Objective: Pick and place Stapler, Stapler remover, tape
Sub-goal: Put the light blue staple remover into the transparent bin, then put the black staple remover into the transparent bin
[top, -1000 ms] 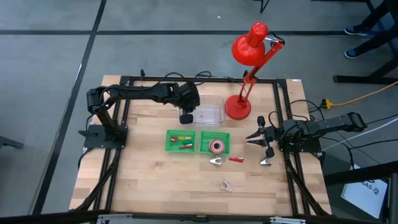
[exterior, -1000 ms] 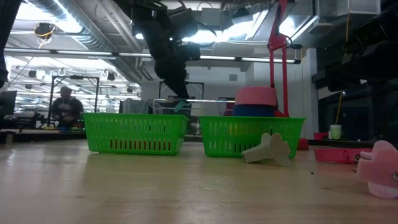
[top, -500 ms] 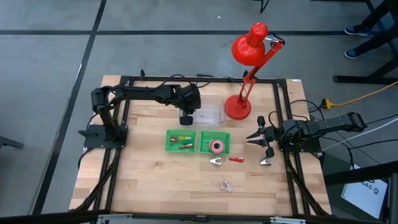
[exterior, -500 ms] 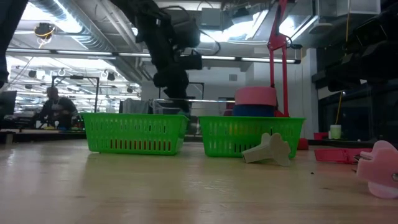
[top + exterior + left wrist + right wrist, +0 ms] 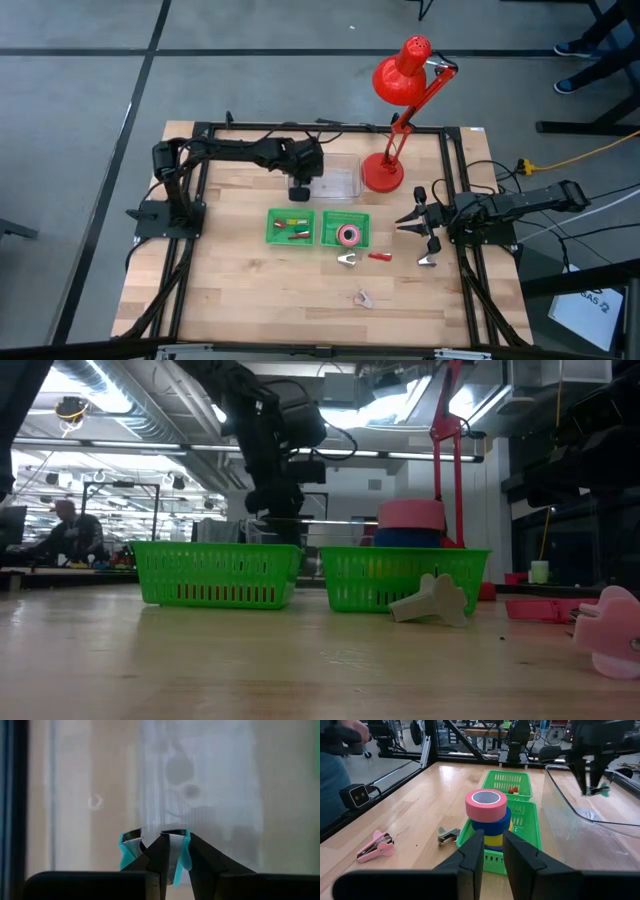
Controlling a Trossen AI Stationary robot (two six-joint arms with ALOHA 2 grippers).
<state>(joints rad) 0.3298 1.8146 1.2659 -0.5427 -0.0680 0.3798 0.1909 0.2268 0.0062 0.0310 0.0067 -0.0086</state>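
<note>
Fingers of the left gripper (image 5: 159, 837) are pinching a small teal-handled piece (image 5: 601, 790), directly above the clear tray (image 5: 338, 181); right gripper (image 5: 425, 226), fingers slightly parted and empty, is waiting at the table's right edge.

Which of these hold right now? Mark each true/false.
1. The left gripper is over the clear tray. True.
2. The left gripper is empty. False: its fingers are shut on a small teal object.
3. The tape stack sits in a green basket. True.
4. A blue roll tops the stack. False: the pink roll is on top, with blue and yellow under it.
5. The right gripper is gripping a staple remover. False: the right gripper waits at the table's right edge, fingers apart, with nothing between them.
</note>
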